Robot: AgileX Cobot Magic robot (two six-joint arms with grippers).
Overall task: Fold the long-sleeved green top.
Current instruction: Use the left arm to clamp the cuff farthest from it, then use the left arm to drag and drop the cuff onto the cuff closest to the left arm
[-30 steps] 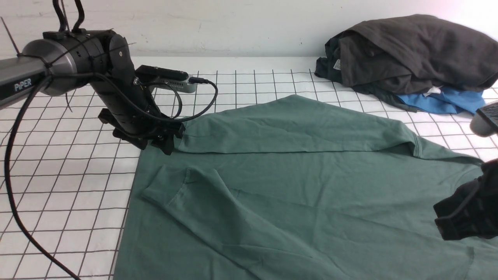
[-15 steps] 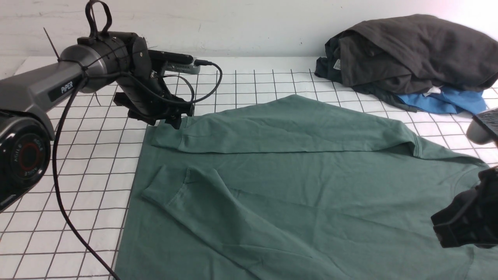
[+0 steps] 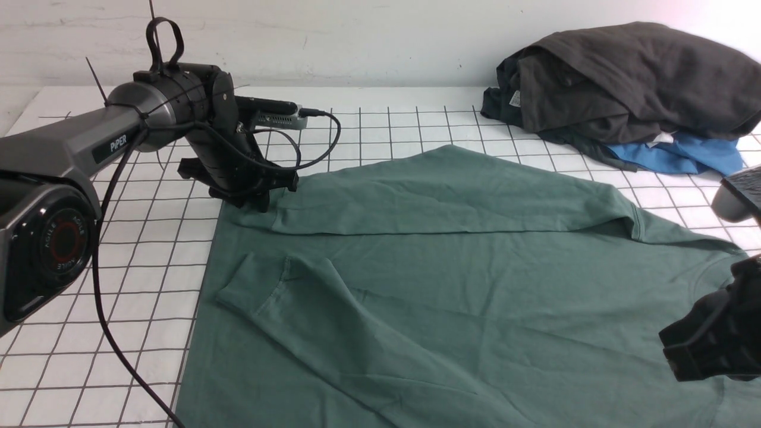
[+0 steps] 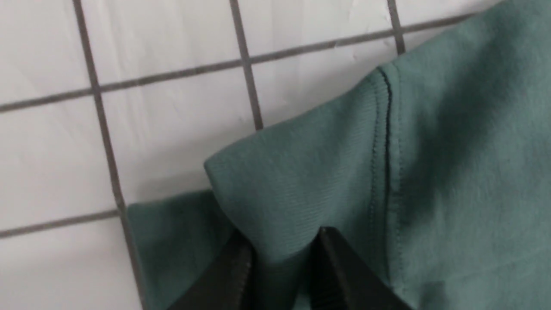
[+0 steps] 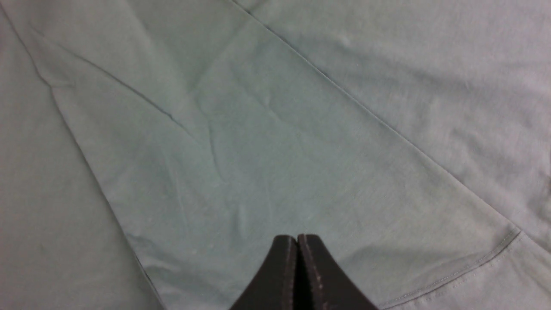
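My left gripper (image 4: 282, 262) grasps the ribbed cuff (image 4: 301, 181) of the green long-sleeved top (image 3: 452, 285), at the top's ten o'clock corner. My right gripper (image 5: 297, 243) is clenched on nothing, over its four o'clock side. The top lies spread on the grid table (image 3: 148, 255).

The green long-sleeved top (image 3: 452, 279) is shown in plain muted dark green, its cuff (image 4: 301, 181) finely ribbed. The desk (image 3: 148, 249) is covered in white crossed by a dark grid. At the far right, a dark grey clothes heap (image 3: 630, 77) and a bright blue garment (image 3: 684, 154) are seen.
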